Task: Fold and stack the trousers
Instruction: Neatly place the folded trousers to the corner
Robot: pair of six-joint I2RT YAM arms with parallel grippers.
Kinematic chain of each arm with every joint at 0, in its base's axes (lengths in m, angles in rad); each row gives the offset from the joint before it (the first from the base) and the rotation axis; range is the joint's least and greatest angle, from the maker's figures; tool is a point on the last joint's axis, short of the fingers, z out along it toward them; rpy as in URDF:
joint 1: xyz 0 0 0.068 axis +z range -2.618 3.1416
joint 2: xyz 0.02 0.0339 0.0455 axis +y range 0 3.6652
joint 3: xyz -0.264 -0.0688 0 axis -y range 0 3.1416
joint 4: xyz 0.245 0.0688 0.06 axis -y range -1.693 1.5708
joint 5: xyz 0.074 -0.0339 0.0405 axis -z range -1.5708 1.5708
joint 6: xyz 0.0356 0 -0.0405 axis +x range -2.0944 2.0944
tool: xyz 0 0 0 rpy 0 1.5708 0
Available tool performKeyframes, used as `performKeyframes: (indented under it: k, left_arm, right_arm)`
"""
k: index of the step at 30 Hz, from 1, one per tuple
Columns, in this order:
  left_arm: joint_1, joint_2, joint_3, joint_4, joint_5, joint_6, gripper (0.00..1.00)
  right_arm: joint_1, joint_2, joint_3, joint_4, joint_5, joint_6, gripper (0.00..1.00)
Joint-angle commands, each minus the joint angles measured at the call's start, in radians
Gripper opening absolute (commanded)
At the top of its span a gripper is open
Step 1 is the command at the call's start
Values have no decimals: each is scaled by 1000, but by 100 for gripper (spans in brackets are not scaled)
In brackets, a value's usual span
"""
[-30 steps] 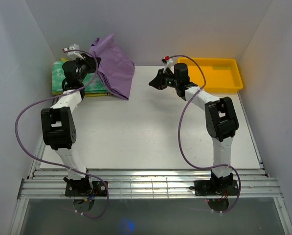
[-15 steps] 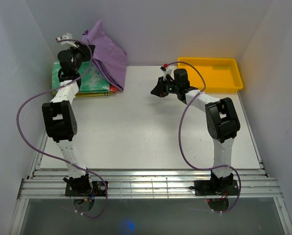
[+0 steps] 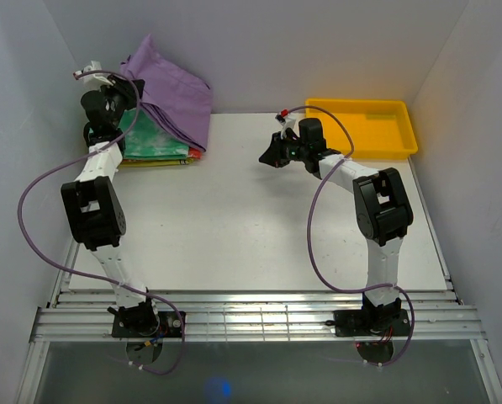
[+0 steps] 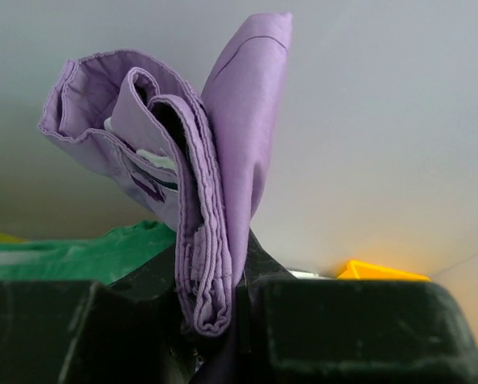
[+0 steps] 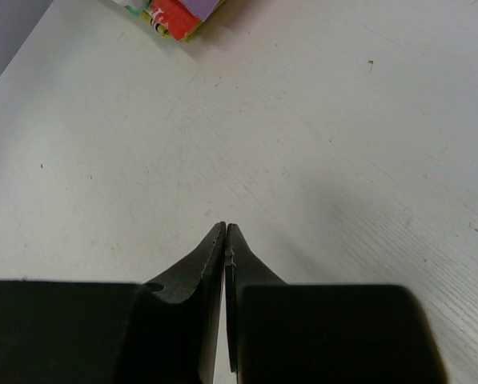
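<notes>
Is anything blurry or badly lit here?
Left wrist view: the folded lilac cloth trousers are sharp, the yellow plastic tray behind blurred. Right wrist view: the white table is crisp, with a soft shadow ahead of the right gripper's shut jaws. Top view: soft, even light.

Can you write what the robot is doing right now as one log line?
left gripper: shut on trousers, lifted over garment stack | right gripper: shut, empty, over table | stacking: not yet done
</notes>
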Motion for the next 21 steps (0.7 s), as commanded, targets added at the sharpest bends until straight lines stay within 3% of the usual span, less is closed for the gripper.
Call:
performKeyframes:
  k: [1, 9, 21]
  left_arm:
    - [28, -172, -62, 101, -33, -23, 0]
    - [92, -249, -188, 126, -58, -6, 0]
    - [184, -188, -220, 121, -115, 29, 0]
  right_arm:
    - [0, -39, 31, 7, -5, -17, 8]
    - [3, -39, 16, 2, -17, -13, 8]
    - [3, -54, -4, -7, -12, -23, 8]
